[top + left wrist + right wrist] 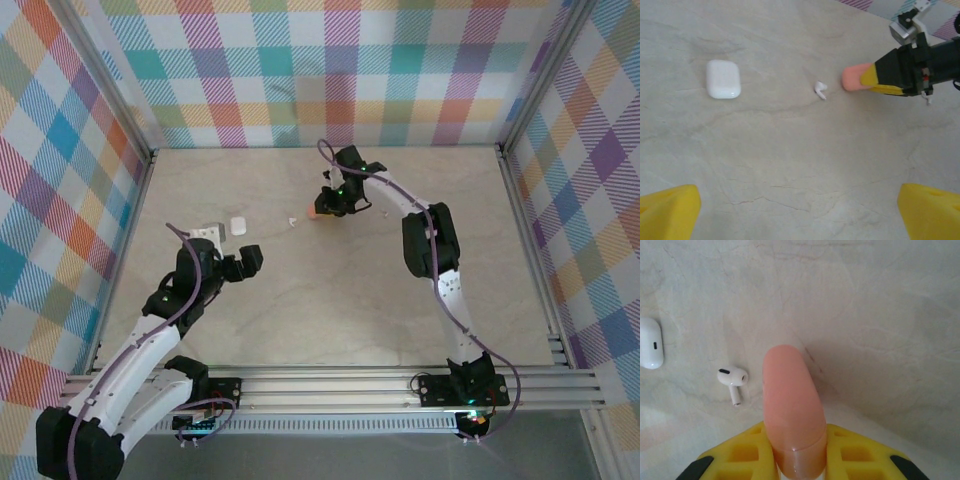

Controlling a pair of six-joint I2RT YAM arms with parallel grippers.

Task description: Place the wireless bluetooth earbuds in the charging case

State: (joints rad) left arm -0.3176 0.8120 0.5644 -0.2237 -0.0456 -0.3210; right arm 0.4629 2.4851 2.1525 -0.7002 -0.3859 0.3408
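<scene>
— Where's the bud?
— A white earbud lies on its side on the bench, just beside the rounded end of the pink case. It sits to the case's left in the right wrist view, and the two are not touching.
— The right pincer?
— Its yellow fingers pinch the near end of that pink case.
— And the left pincer?
— Spread wide, well back from the bud.
— Anything else around?
— A closed white case lies flat farther left, beyond the bud and apart from it. Bare bench separates bud and pink case.
— The room?
— A pale marbled bench, with plaid walls in many colours around it.
</scene>
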